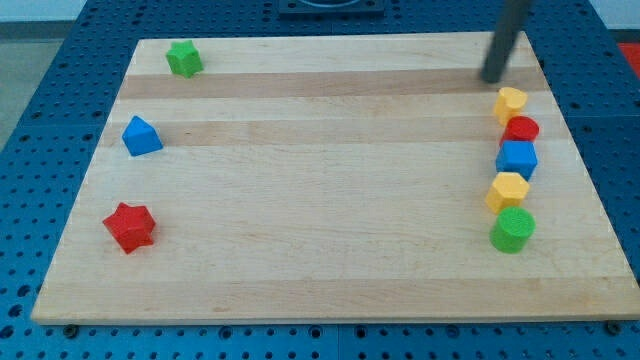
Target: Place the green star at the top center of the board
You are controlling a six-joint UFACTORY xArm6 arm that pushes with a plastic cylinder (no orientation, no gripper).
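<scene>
The green star (184, 58) lies near the board's top left corner. My tip (492, 78) is at the view's top right, far to the right of the star and just above and left of a yellow block (511, 102). The rod rises from the tip out of the view's top. The tip touches no block.
A wooden board (330, 190) lies on a blue pegboard table. A blue block (141, 136) and a red star (130, 227) sit at the left. At the right, a column runs down: yellow block, red block (520, 129), blue block (517, 158), yellow block (508, 189), green cylinder (513, 229).
</scene>
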